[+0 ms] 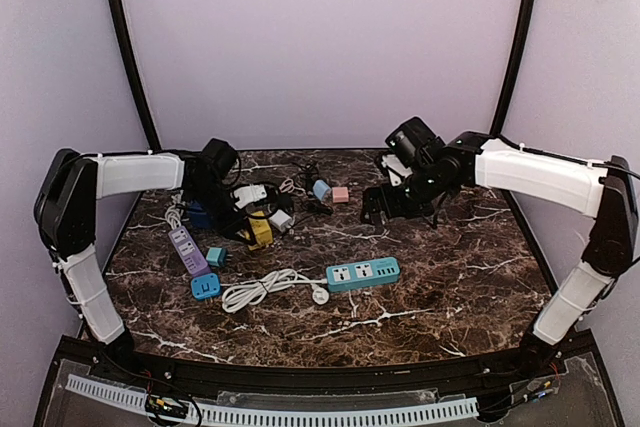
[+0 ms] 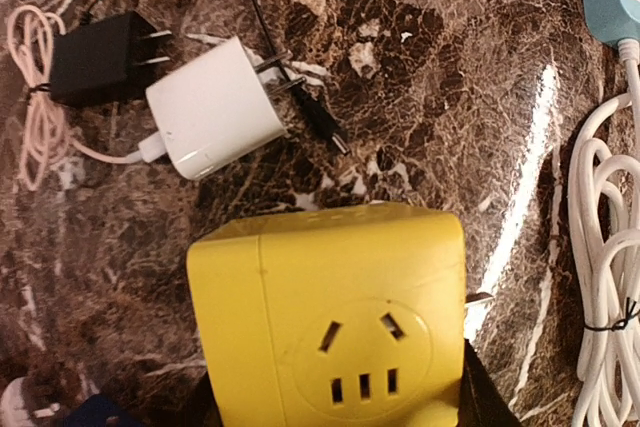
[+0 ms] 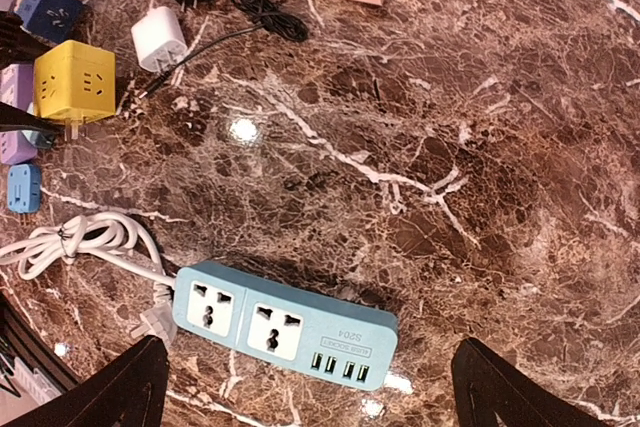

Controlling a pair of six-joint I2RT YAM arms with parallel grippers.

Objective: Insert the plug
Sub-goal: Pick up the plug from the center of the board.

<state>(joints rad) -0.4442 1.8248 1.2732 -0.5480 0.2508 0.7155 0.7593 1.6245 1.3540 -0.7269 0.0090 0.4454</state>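
While the left gripper clamped the yellow plastic cube socket adapter by its sides, a white wall charger lay just beyond it on the dark marble counter; the right gripper hung with its jaws spread wide above the teal power strip; that strip lay flat near the counter's middle, apart from the cube, its white cord coiled to its left.
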